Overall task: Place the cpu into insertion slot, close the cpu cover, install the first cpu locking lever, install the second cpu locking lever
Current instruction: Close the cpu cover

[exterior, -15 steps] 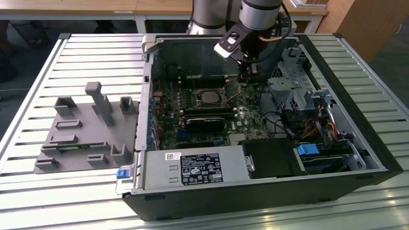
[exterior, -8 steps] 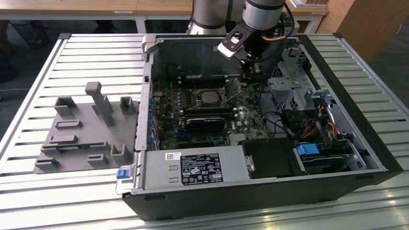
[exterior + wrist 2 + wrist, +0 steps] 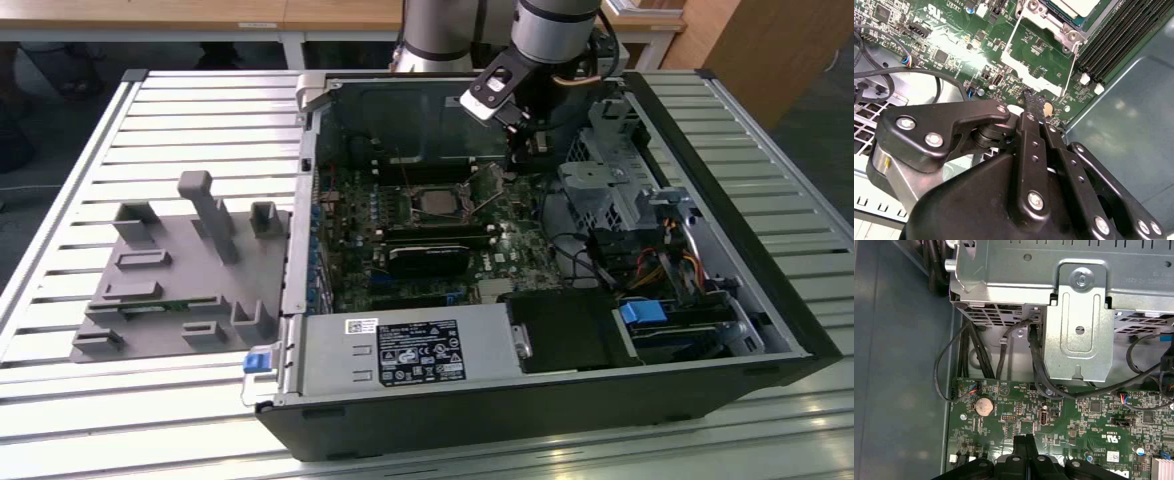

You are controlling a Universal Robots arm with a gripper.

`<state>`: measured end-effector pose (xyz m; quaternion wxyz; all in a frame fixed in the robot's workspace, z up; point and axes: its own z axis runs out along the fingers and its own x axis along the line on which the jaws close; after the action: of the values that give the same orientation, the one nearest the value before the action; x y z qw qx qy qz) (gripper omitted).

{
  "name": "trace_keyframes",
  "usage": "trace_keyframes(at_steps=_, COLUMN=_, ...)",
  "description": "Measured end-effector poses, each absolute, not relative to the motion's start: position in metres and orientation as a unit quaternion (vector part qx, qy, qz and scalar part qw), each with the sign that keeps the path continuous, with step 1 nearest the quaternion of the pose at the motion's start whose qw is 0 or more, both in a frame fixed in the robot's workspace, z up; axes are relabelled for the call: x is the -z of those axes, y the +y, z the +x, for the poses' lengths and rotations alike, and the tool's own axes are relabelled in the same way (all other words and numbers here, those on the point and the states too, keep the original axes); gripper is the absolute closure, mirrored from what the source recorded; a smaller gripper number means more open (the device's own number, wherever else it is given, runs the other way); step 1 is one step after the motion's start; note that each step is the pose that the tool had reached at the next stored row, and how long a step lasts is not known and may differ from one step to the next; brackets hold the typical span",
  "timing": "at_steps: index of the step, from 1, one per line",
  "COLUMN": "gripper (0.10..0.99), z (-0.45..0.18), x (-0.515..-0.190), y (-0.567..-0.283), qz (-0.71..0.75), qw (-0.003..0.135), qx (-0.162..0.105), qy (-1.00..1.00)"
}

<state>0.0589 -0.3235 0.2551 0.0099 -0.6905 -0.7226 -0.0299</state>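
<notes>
You had the claw (image 3: 1030, 102) pinched fully together, its two fingers pressed flat against each other with nothing between them, tips down close to the green motherboard (image 3: 1069, 415). The cpu cover (image 3: 1029, 72) lay thrown open just ahead of those tips, bare board showing through its window. Whether the tips touched its free edge could not be told. Beyond the cover, farther ahead of the claw, the cpu (image 3: 1079, 5) sat pale top up inside the silvery rim of the insertion slot (image 3: 1066, 27), so the placing looked done to me.

I judged the step in hand to be closing the cover. That called for you to use the joined fingers as a single prod, catch the frame's free edge, and swing it over on its hinge toward the chip without scraping the board or nudging the chip.

By count there was one claw, one cpu, one insertion slot, one cpu cover, and one coin cell (image 3: 984, 405) off to the side of the fingers. The locking levers I could not separate from the frame's thin edges, so they went uncounted.
</notes>
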Motion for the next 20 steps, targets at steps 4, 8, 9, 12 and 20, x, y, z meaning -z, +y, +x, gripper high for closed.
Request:
trace_keyframes(at_steps=4, gripper=0.980, z=0.061, x=-0.253, y=-0.322, qz=-0.691, qw=0.010, qx=0.029, qy=-0.723)
trace_keyframes(at_steps=8, gripper=0.980, z=0.062, x=-0.250, y=-0.321, qz=-0.691, qw=0.011, qx=0.029, qy=-0.723)
trace_keyframes(at_steps=9, gripper=0.980, z=0.062, x=-0.250, y=-0.321, qz=-0.691, qw=0.011, qx=0.028, qy=-0.723)
trace_keyframes(at_steps=12, gripper=0.980, z=0.063, x=-0.247, y=-0.320, qz=-0.691, qw=0.012, qx=0.028, qy=-0.723)
trace_keyframes(at_steps=20, gripper=0.980, z=0.064, x=-0.241, y=-0.318, qz=-0.691, qw=0.012, qx=0.026, qy=-0.723)
